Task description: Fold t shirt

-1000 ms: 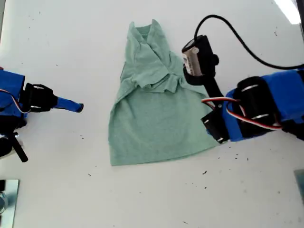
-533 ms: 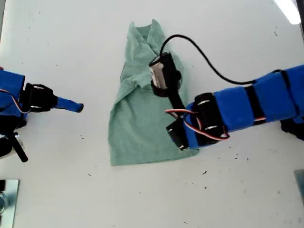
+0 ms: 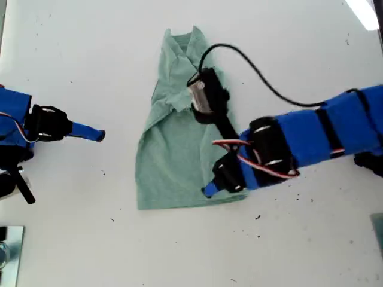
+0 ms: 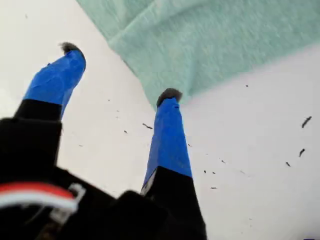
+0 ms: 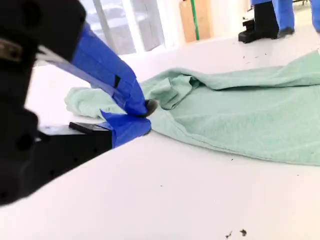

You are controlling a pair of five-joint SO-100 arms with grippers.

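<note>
The soft, pale green cotton t shirt (image 3: pixel 182 137) lies in the middle of the white table (image 3: pixel 90 54), partly folded, sleeves tucked. My first gripper (image 4: pixel 117 75), jaws apart, reaches its 5 o'clock hem corner. My second gripper (image 5: pixel 142 114) waits pinched together at 9 o'clock. More folding remains.

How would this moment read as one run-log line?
first gripper: open, at t shirt hem corner | second gripper: shut, empty, beside shirt | shirt: partly folded on table

No readable text, label, brand or number anywhere — not on the arms, the cloth or the surface.
</note>
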